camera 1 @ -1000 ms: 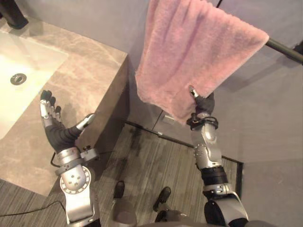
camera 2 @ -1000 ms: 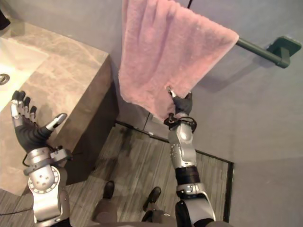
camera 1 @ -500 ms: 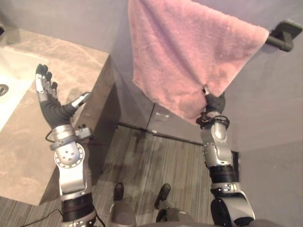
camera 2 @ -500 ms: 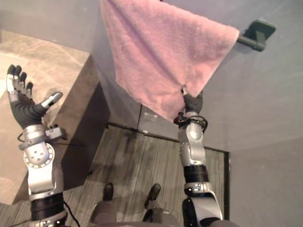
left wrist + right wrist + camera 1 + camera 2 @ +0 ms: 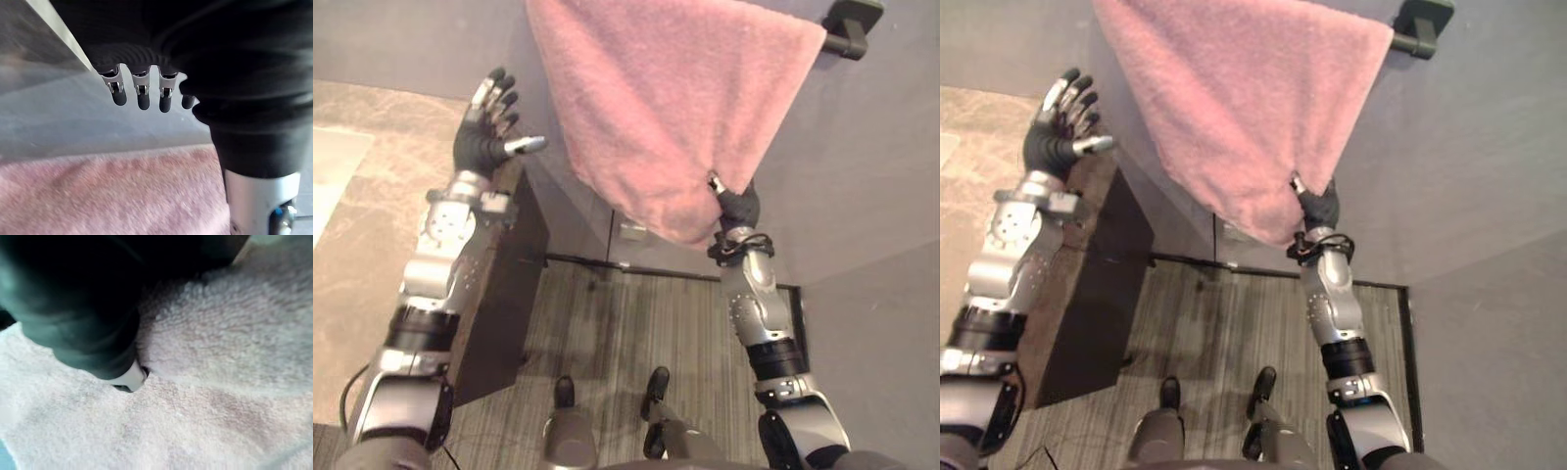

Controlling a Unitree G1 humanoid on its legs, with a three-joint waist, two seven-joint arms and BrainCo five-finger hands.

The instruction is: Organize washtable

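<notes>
A pink towel [image 5: 666,98] hangs over a dark wall rail [image 5: 847,29]. My right hand [image 5: 736,208] is raised to the towel's lower right corner and pinches it; the cloth is pulled down to a point there. The right wrist view shows my thumb [image 5: 128,377] pressed into the pink towel [image 5: 205,382]. My left hand [image 5: 481,132] is raised beside the towel's left edge, apart from it, fingers spread and straight, holding nothing. Past my left fingers [image 5: 139,95] the pink towel [image 5: 112,196] lies just beyond.
A brown marble washtable [image 5: 372,235] with a dark side panel [image 5: 504,284] stands at the left, under my left arm. A grey wall [image 5: 871,196] rises behind the towel. A wall outlet [image 5: 631,231] sits below the towel, above striped flooring [image 5: 617,343].
My left hand has risen from over the washtable to beside the towel's left edge. The camera has swung right, shifting the whole scene left. My right hand keeps its pinch on the corner.
</notes>
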